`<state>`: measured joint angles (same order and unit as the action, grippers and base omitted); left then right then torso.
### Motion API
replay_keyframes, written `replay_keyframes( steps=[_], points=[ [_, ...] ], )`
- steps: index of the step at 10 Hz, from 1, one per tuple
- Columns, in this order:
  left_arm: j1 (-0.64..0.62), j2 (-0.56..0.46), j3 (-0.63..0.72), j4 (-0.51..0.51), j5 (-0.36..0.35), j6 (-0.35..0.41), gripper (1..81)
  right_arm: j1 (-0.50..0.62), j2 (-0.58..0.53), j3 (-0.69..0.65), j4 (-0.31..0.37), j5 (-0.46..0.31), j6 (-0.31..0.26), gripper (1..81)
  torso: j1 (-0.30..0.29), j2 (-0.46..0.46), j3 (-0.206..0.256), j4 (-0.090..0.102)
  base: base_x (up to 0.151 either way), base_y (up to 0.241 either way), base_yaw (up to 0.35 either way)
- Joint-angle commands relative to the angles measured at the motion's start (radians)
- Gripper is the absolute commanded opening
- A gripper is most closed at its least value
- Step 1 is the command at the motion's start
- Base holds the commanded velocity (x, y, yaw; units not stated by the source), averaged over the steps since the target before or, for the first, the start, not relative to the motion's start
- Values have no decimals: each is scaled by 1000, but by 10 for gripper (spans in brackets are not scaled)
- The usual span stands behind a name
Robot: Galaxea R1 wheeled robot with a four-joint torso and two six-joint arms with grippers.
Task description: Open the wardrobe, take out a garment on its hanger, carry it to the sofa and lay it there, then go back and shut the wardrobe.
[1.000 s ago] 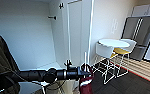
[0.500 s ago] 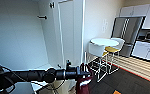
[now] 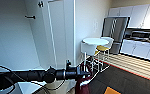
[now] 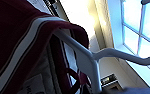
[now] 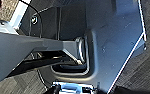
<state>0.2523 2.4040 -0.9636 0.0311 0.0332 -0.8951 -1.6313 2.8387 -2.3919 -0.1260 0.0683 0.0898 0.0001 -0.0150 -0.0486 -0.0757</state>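
The left gripper (image 3: 84,74), at six o'clock, is clamped on the hanger (image 4: 91,62); the garment (image 3: 82,83) hangs below. It looks soft and swinging, so the stiff hanger is the better grip.

Bright daylit room, soft blur throughout, window (image 4: 141,32) glare in the left wrist view, edges smeared.
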Motion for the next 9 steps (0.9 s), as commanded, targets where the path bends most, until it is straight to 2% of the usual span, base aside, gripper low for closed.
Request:
replay_keyframes(
  steps=[1, 3, 9],
  points=[
    [-176, -2, -13, 30, -78, 5, 10, 11, -37, 71, -41, -47, -7, 811, 0, 0, 0, 0, 0, 0, -253],
    [-184, -2, -23, 29, -56, 5, 10, 4, -49, 93, -46, -45, -7, 811, 0, 0, 0, 0, 0, 0, -255],
    [-182, -22, -1, 30, -55, 5, 10, 7, -39, 79, -47, -45, -7, 811, 0, 0, 0, 0, 0, 0, -255]
  ],
)
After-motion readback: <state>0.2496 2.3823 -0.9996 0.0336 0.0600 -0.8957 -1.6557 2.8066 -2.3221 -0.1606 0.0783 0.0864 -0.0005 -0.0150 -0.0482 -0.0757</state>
